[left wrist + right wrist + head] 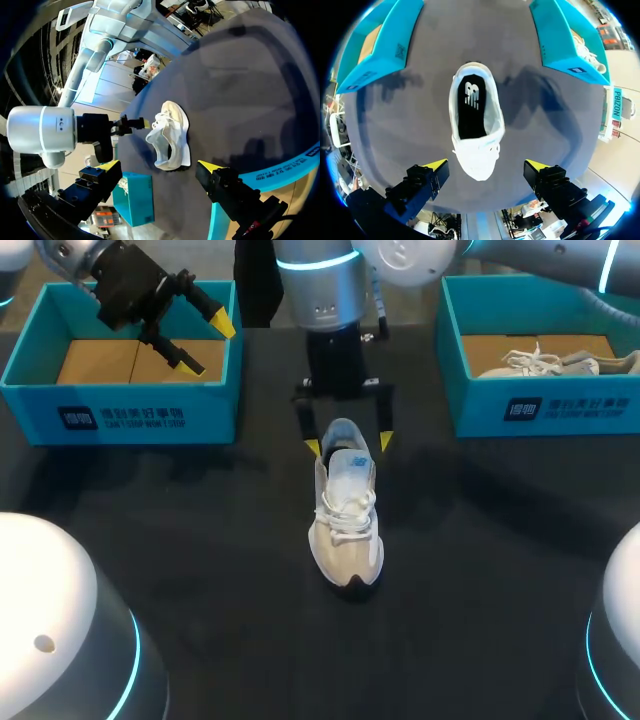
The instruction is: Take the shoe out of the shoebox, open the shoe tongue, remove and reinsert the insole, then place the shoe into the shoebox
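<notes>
Dark table (200,540) bears a shoe (346,515) under the spread right tool (349,445); left tool (206,343) spread.

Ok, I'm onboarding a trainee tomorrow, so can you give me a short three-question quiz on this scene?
1. True or false: the shoe below the right gripper stands on the table, outside both boxes.
2. The left gripper hangs over: A) the left shoebox B) the shoe C) the bare table.
3. Fill in: seen from the right wrist, the black ___ lies inside the shoe.

Key: 1 true; 2 A; 3 insole.
</notes>
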`<action>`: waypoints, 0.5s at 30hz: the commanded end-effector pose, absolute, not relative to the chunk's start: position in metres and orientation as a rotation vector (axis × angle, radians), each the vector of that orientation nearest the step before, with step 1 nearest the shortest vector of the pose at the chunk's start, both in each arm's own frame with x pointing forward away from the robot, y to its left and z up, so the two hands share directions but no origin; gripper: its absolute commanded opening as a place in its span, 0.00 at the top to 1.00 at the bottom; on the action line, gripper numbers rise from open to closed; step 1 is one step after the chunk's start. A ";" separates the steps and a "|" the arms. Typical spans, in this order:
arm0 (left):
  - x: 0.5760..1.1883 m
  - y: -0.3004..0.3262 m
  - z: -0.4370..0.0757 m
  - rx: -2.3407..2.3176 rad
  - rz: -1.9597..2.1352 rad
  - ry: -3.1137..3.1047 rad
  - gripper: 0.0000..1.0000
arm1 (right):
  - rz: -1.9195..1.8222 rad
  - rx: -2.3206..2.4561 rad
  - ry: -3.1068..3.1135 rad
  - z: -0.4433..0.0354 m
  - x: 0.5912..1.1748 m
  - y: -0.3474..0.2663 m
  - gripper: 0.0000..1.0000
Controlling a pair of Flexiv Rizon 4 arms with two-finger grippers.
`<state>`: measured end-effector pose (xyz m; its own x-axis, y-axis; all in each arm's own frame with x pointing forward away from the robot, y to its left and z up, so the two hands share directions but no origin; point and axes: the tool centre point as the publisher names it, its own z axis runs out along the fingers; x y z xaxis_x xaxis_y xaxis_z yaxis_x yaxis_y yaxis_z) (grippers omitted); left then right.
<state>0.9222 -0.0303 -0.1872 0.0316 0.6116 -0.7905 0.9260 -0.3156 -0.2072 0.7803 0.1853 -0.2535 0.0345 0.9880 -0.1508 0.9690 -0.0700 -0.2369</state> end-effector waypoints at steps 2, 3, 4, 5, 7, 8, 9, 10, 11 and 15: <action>0.921 -0.030 -0.187 1.953 -1.178 1.563 0.00 | 0.385 -2.234 -2.085 -0.255 0.765 0.185 0.00; 0.921 -0.030 -0.187 1.953 -1.178 1.563 0.00 | 0.384 -2.245 -2.075 -0.255 0.762 0.186 0.00; 0.921 -0.030 -0.187 1.953 -1.178 1.563 0.00 | 0.386 -2.249 -2.069 -0.255 0.759 0.186 0.28; 0.921 -0.030 -0.187 1.953 -1.178 1.563 0.00 | 0.383 -2.251 -2.062 -0.257 0.757 0.186 0.42; 0.921 -0.030 -0.187 1.953 -1.178 1.563 0.00 | 0.382 -2.253 -2.046 -0.259 0.751 0.187 0.55; 0.921 -0.030 -0.187 1.953 -1.178 1.563 0.00 | 0.382 -2.254 -2.038 -0.261 0.748 0.187 0.55; 0.921 -0.030 -0.187 1.953 -1.178 1.563 0.00 | 0.380 -2.254 -2.033 -0.263 0.745 0.186 0.55; 0.921 -0.030 -0.187 1.953 -1.178 1.563 0.00 | 0.374 -2.256 -2.028 -0.264 0.742 0.186 0.56; 0.921 -0.030 -0.187 1.953 -1.178 1.563 0.00 | 0.371 -2.257 -2.024 -0.266 0.740 0.187 0.56; 0.921 -0.030 -0.187 1.953 -1.178 1.563 0.00 | 0.343 -2.260 -2.012 -0.272 0.733 0.188 0.58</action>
<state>0.9222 -0.0303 -0.1871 0.0316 0.6116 -0.7905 0.9260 -0.3156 -0.2072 0.7398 0.1929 -0.2668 0.0956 0.9878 -0.1231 0.9658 -0.1220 -0.2288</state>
